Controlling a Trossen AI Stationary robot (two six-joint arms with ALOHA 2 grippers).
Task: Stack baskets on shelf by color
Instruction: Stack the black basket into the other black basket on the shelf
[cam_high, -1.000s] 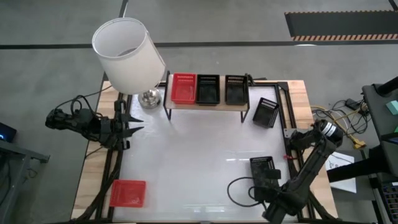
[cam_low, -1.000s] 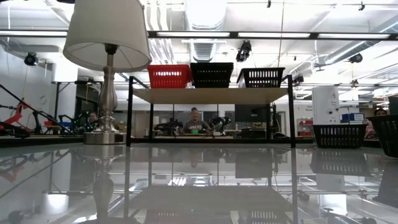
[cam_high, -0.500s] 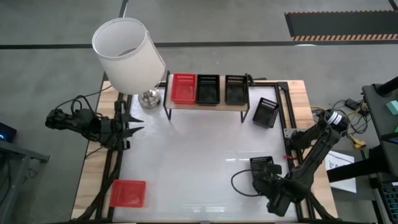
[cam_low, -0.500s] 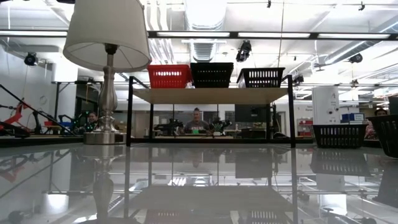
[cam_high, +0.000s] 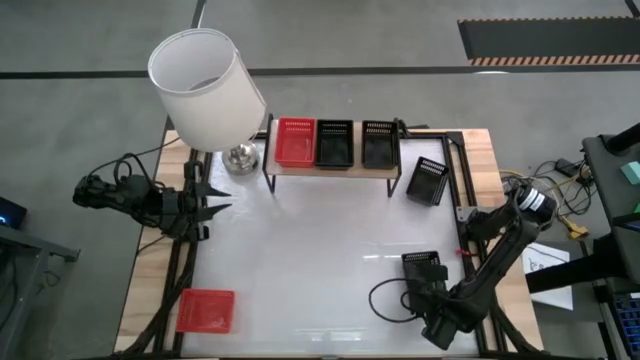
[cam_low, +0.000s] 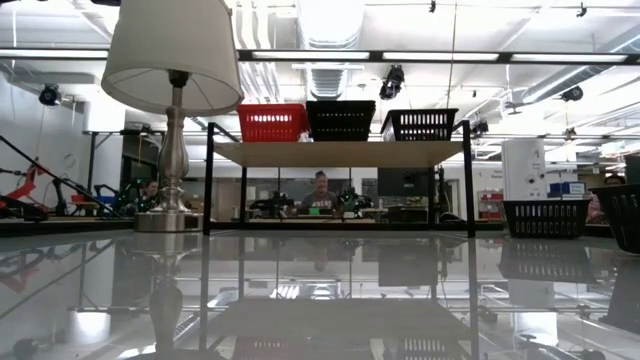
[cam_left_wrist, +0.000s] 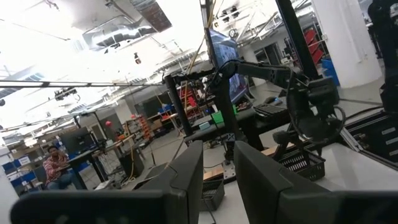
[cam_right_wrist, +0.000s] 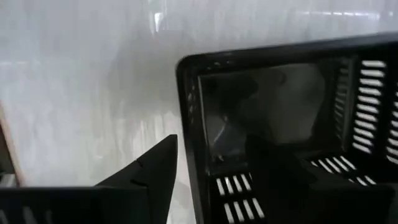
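The shelf (cam_high: 332, 168) stands at the table's far side and carries one red basket (cam_high: 296, 142) and two black baskets (cam_high: 334, 144) (cam_high: 378, 144) side by side. Another black basket (cam_high: 428, 181) lies on the table right of the shelf. A red basket (cam_high: 206, 310) lies at the near left. A black basket (cam_high: 422, 267) rests flat at the near right, and my right gripper (cam_right_wrist: 214, 146) stands open at its near end, astride one wall. My left gripper (cam_high: 215, 200) waits open at the table's left edge, with nothing between its fingers (cam_left_wrist: 186, 180). My right gripper straddles the near black basket's end wall by a corner (cam_right_wrist: 189, 124). One finger (cam_right_wrist: 152, 174) is outside and the other (cam_right_wrist: 292, 180) inside the basket. Whether either finger touches the wall I cannot tell. The basket sits flat on the table.
A lamp with a large white shade (cam_high: 205, 85) and a metal base (cam_high: 240, 157) stands left of the shelf. A black cable loop (cam_high: 385, 300) lies beside my right gripper. The white table top (cam_high: 310, 250) is bare in the middle. People sit in the room behind.
My right arm has shifted slightly at the near black basket, its elbow swaying right and back, while its gripper has stayed at the basket's near end. The basket lies where it was.
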